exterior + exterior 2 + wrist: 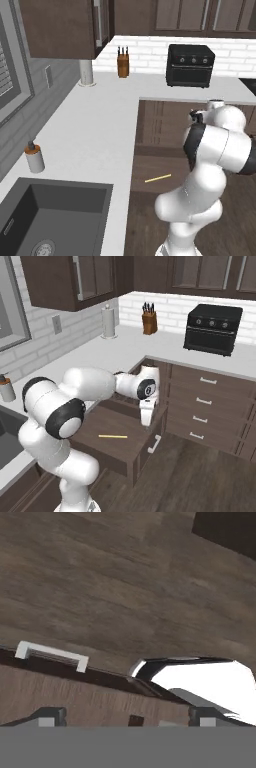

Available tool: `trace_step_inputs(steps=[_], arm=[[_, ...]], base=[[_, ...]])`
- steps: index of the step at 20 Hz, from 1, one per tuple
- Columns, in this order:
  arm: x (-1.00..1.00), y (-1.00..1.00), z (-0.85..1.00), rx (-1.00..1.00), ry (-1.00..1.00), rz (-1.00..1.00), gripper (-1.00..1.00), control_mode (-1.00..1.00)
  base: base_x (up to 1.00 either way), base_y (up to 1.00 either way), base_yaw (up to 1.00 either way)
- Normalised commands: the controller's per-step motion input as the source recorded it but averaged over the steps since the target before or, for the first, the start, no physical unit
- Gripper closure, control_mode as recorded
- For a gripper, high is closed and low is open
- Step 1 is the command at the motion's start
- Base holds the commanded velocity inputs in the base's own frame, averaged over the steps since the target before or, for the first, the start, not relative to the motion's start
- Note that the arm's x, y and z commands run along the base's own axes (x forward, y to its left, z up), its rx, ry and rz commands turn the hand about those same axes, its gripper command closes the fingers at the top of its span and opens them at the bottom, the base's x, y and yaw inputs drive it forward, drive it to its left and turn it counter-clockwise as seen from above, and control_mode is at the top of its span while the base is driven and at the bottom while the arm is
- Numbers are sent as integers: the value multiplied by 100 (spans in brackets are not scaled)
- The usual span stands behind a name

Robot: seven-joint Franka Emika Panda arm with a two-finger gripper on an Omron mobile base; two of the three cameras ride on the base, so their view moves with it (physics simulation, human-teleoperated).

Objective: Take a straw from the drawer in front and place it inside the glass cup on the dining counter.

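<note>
The gripper hangs over the open drawer, pointing down near its front right corner, and in the hand view the two finger tips stand far apart with nothing between them, so it's spread wide and empty. Just above it in that view runs the drawer's front edge with its pale handle, then dark wood floor beyond.

Out from the hand now: the straw lies flat on the drawer's floor, off to the side of the gripper and apart from it, untouched (a thin pale-yellow stick, and a fiddly one, I'd judge). From the left base view the straw sits alone on the brown boards.

So the step in hand looks like the reach for the straw. Next move: slide over it, line the fingers across its length, drop low and pinch.
</note>
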Motion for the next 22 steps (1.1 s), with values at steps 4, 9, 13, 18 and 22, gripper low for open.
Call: trace_step_inputs(steps=[4, 9, 13, 18, 22], arm=[[0, 100, 98, -12, -21, 6, -100, -100], [0, 71, 33, -1, -22, 17, -100, -100], [21, 30, -13, 0, -3, 15, -100, -100], [42, 17, -39, 0, -3, 12, -100, -100], [39, 18, -33, 2, 0, 11, -100, -100]], base=[[0, 0, 0], [0, 0, 0], [0, 0, 0], [0, 0, 0], [0, 0, 0]])
